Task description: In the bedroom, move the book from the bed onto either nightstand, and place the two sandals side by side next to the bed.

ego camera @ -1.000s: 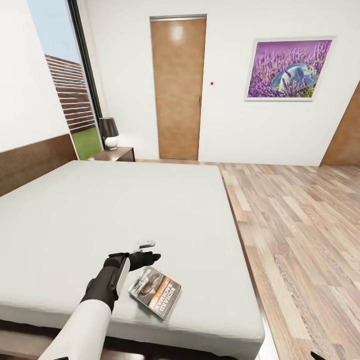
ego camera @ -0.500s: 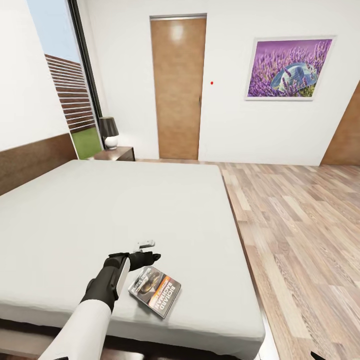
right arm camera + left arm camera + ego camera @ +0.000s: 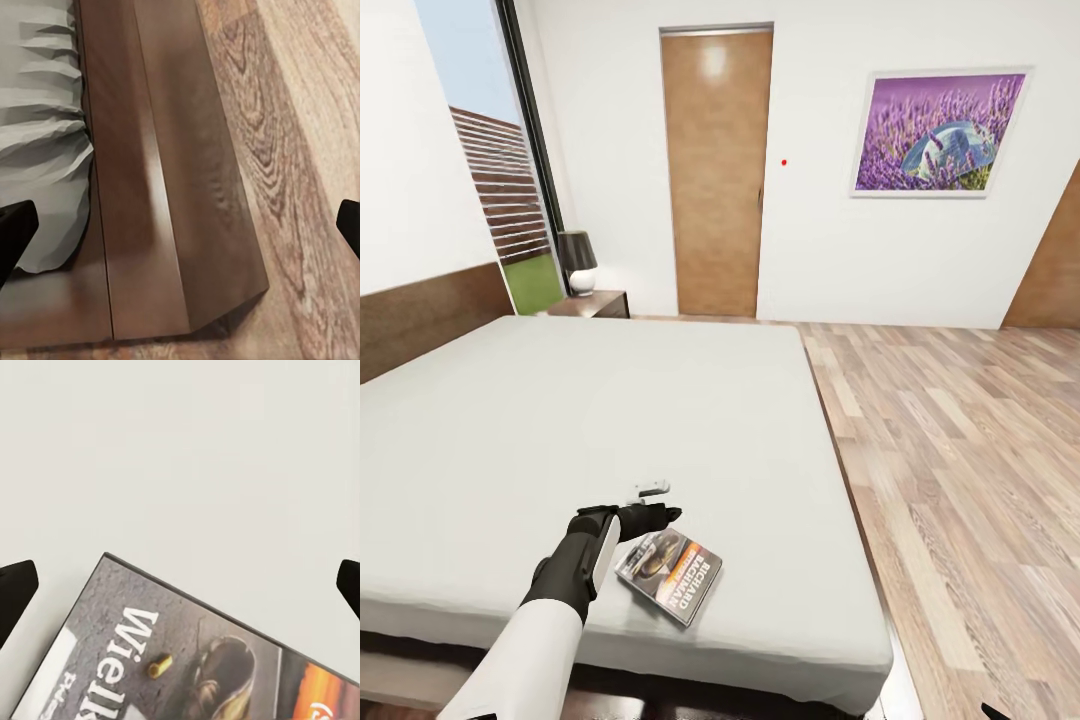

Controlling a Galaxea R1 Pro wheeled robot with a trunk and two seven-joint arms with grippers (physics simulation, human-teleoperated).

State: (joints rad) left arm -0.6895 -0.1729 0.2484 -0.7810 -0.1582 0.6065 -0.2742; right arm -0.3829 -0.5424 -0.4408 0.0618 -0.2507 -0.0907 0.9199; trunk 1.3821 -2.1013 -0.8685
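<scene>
We hover our left gripper (image 3: 657, 503), fingers apart, over the book (image 3: 672, 578) on the bed (image 3: 660, 420) (nightstand (image 3: 592, 305) at eleven o'clock); nothing moved yet, sandals pending.

The book (image 3: 670, 577), lying low and centre in the head view, carries white block lettering reading "RICHARD" along its orange band; a second line beside it is too small to read. In the left wrist view, the book's (image 3: 187, 660) grey cover shows large white letters "Wiel", cut off at the bottom edge.
</scene>
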